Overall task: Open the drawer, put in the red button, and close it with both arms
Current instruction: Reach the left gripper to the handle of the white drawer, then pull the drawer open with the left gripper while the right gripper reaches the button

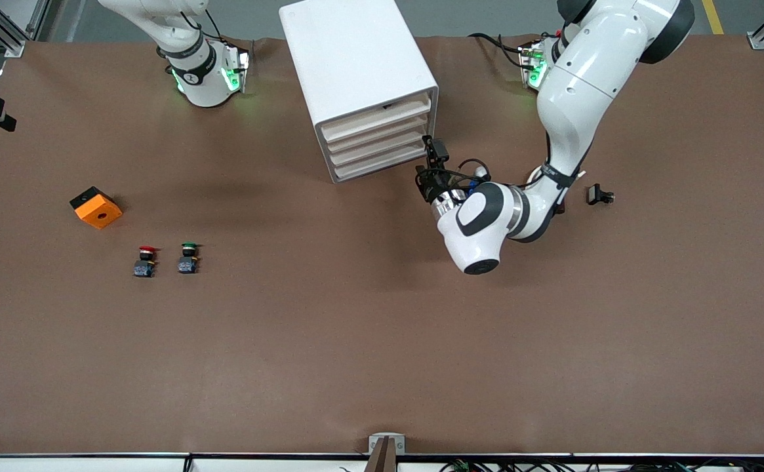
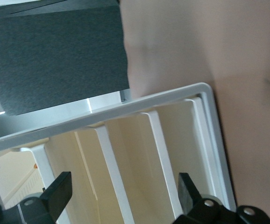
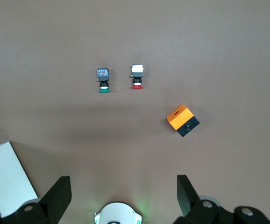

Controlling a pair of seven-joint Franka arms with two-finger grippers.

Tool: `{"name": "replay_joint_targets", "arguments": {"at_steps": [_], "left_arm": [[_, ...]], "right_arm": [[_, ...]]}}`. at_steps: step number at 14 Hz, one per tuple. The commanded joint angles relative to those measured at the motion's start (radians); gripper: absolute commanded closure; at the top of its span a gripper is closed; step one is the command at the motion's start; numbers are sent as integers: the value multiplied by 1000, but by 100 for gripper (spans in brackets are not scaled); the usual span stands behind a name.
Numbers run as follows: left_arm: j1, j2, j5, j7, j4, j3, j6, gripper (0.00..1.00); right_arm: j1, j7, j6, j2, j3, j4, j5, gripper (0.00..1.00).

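The red button [image 1: 147,260] stands on the brown table toward the right arm's end, beside the green-capped button [image 1: 189,257]. It also shows in the right wrist view [image 3: 136,77]. The white cabinet [image 1: 355,65] has several cream drawers [image 1: 376,141], all shut. My left gripper [image 1: 434,153] is open and empty, just in front of the drawer fronts [image 2: 139,154] at their lower corner, its fingers [image 2: 60,193] spread wide. My right gripper [image 3: 124,191] is open and empty, high over the table near its own base [image 3: 117,214], at the left edge of the front view.
An orange and black box [image 1: 96,207] lies toward the right arm's end, farther from the front camera than the buttons. It also shows in the right wrist view [image 3: 183,120]. A small black part [image 1: 600,195] lies beside the left arm's elbow.
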Motion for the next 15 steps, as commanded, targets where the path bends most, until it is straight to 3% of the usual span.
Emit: {"name": "replay_joint_targets", "arguments": {"at_steps": [1,2,4,5,9,10,13,15], "left_arm": [[-33,-12,-28,-33,-65,-2,-7,0],[-44,-12,-28,-33,-80,-2,-7,3],[-58,-15,-49,-33,-99,-3,-7,25],[-59,-19,-57,-33,-110,-3,-7,33],[-58,-21,-62,-33,-117,-29,-14,42],[-59,-21,-63,-33,-117,-29,-14,48],[-65,-21,-65,-34,-117,-39,-14,81],[-62,-21,-65,-33,-117,-39,-14,88]], "right_arm": [[-23,-51,-6,85,4,39,-10,0],[-27,-59,14,93,4,45,-11,0],[-30,-62,40,220,3,53,-13,0],[-41,-68,58,228,4,56,-16,0],[-69,-148,155,282,4,53,-24,0],[-84,-147,182,291,4,36,-11,0],[-63,-53,319,291,9,-54,3,0],[-50,-36,433,296,10,-140,4,0]]}}
